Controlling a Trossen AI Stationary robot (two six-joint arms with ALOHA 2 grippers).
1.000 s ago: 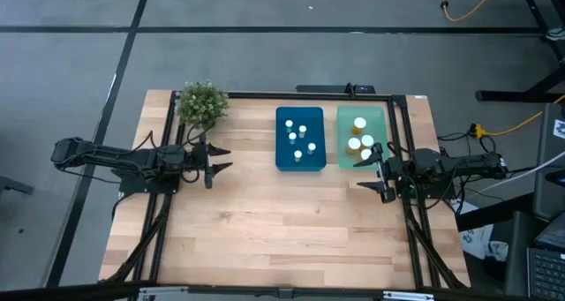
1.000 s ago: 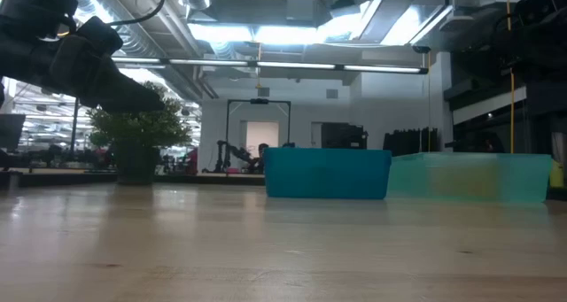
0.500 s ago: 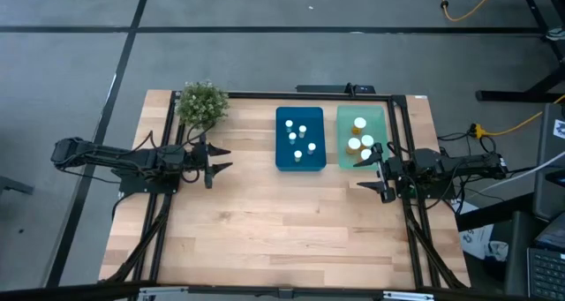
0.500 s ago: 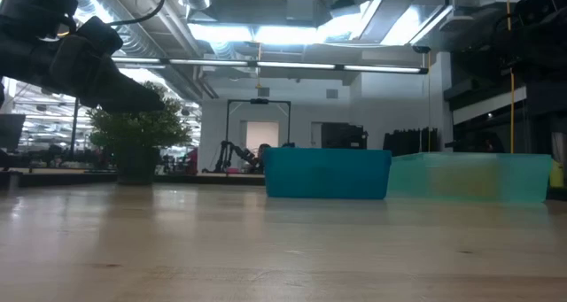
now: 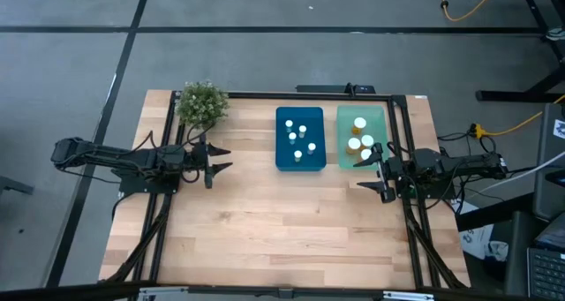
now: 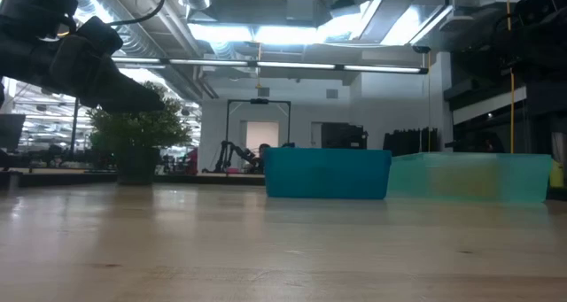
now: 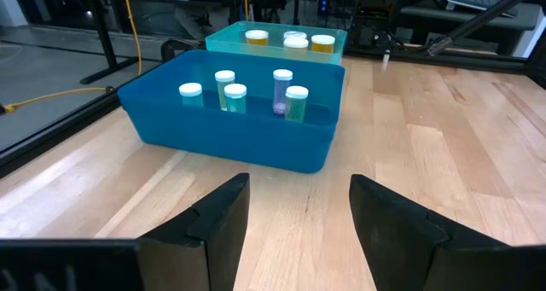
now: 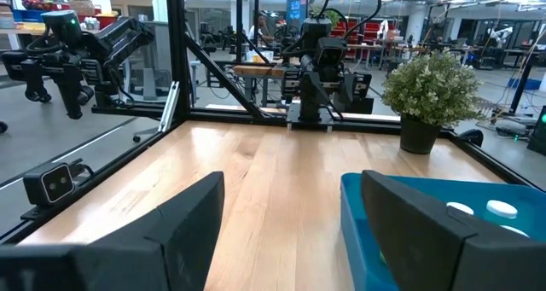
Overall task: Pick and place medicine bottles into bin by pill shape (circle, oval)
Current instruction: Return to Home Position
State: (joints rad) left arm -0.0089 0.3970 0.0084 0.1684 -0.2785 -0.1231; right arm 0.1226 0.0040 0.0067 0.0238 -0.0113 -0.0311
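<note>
Several small white-capped bottles [image 5: 297, 139] stand upright in the blue bin [image 5: 281, 157]; they also show in the left wrist view [image 7: 230, 91]. Several larger white-capped, amber-bodied bottles [image 5: 360, 142] stand in the teal bin [image 5: 344, 160], seen farther off in the left wrist view [image 7: 295, 42]. My left gripper [image 5: 221, 160] is open and empty over the table's left side, its fingers pointing toward the blue bin [image 7: 247, 133]. My right gripper [image 5: 366, 175] is open and empty by the teal bin's near right corner.
A potted green plant [image 5: 202, 104] stands at the table's far left, just behind my left gripper. The two bins stand side by side at the far middle. A black frame rail [image 5: 291, 94] runs around the table. Bare wood [image 5: 282, 230] fills the near half.
</note>
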